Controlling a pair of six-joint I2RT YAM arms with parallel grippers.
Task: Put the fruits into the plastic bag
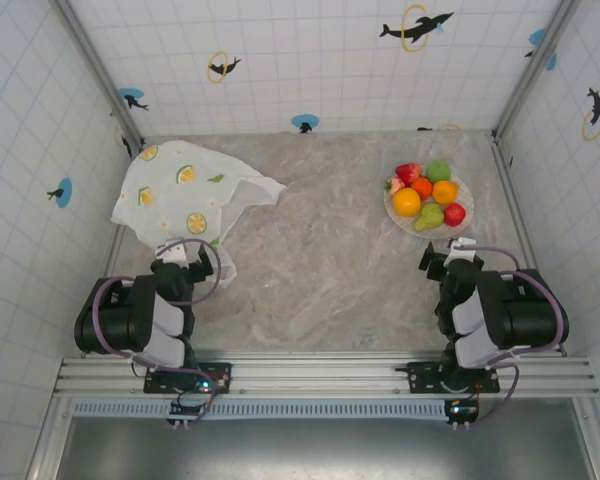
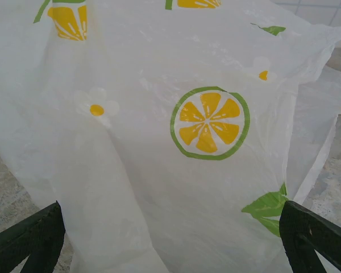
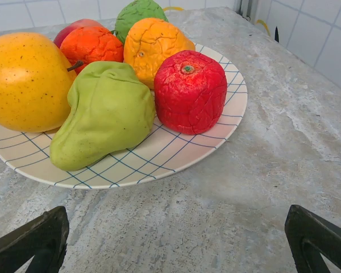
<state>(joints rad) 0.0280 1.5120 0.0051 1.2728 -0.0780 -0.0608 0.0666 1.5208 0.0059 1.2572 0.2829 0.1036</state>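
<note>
Top external: fruits [image 1: 426,196] on checked plate [image 1: 390,208], plastic bag [image 1: 180,195] far left.

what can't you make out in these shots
Bag mouth: in the top view the plastic bag lies crumpled and folds hide its opening; in the left wrist view the frame edges cut it off.
Green fruit: in the right wrist view the orange fruit in front covers its lower part.

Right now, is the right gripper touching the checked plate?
Apart. The right wrist view shows a strip of bare table between the open right gripper and the near rim of the checked plate.
</note>
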